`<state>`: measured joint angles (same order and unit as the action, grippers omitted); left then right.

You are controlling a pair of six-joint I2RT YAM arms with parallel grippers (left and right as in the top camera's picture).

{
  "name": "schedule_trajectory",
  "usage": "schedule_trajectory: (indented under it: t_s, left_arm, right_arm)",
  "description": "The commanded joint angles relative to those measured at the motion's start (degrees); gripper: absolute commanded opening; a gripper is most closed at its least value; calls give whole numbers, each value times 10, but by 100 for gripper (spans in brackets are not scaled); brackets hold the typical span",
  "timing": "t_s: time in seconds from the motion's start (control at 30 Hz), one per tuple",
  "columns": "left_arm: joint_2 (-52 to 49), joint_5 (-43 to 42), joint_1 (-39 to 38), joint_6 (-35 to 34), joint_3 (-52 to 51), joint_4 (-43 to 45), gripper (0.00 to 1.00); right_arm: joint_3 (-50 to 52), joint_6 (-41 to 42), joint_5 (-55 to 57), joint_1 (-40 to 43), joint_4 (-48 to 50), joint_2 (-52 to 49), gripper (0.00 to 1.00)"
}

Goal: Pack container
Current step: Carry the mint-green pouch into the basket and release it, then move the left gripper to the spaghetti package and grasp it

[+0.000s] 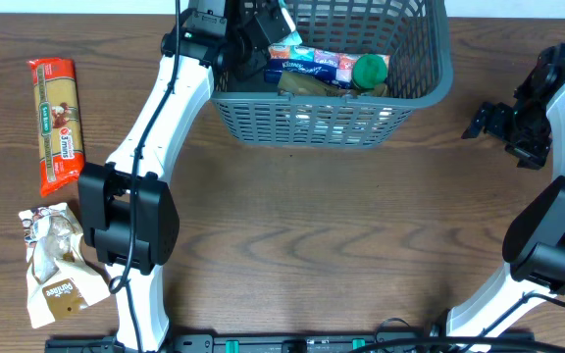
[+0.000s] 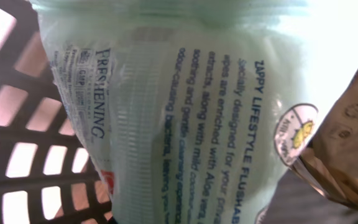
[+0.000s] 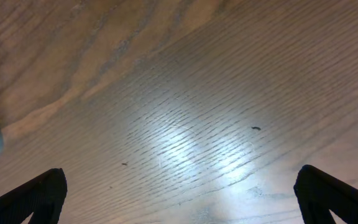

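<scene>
L pincer (image 1: 269,39) is inside the container (image 1: 430,83), at its far-left corner, jaws narrowed to almost nothing. Its fingers don't show in the wrist view, so can't tell whether they pinch anything. Right up vs. that cam sits a pale green wipes pack (image 2: 185,112), printed side to the lens, txt running sideways. A crinkled brown bag (image 2: 347,149) edges in on one side of the pack. The container's slotted wall is on the other side, w/ light coming through the slots.

Further out, inside the container, a blue tissue pack (image 1: 312,64) lies across the middle. A green lid (image 1: 370,71) is just beside it, toward the container's right wall. The brown bag lies next to both, toward the front wall.

The container is grey-blue w/ lattice sides. It stands on the wood surface (image 1: 312,226), far edge, approx. centre.

R pincer (image 1: 487,120) is outside the container, near its right wall but apart from it. Jaws are spread wide, and the wrist view shows two dark tips in the lower corners over wood grain.

Left of the container, well apart, a long red-ended spaghetti packet (image 1: 55,123) lies flat on the surface. Farther from the container, toward the near-left, is a crumpled clear-and-tan snack bag (image 1: 55,265).
</scene>
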<state>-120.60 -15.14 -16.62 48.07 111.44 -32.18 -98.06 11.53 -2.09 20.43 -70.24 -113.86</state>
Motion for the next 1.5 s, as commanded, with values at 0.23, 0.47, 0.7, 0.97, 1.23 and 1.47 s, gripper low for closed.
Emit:
schedule_trajectory:
  t_s: [0.23, 0.47, 0.7, 0.97, 1.23, 1.47]
  left_arm:
    - [-4, -3, -1, 1, 4, -43, 17]
    - [-4, -3, -1, 1, 4, -58, 61]
    - [-1, -2, -1, 1, 5, -62, 65]
    - [31, 116, -6, 1, 45, -50, 80]
    - [104, 118, -5, 0, 86, -46, 96]
    - [200, 189, 28, -142, 86, -66, 98]
  right_arm:
    - [3, -4, -12, -3, 2, 3, 99]
    - [3, -4, -12, -3, 2, 3, 99]
    - [3, -4, -12, -3, 2, 3, 99]
    - [3, -5, -12, -3, 1, 3, 99]
    - [3, -5, -12, -3, 0, 3, 99]
    - [3, -5, -12, -3, 0, 3, 99]
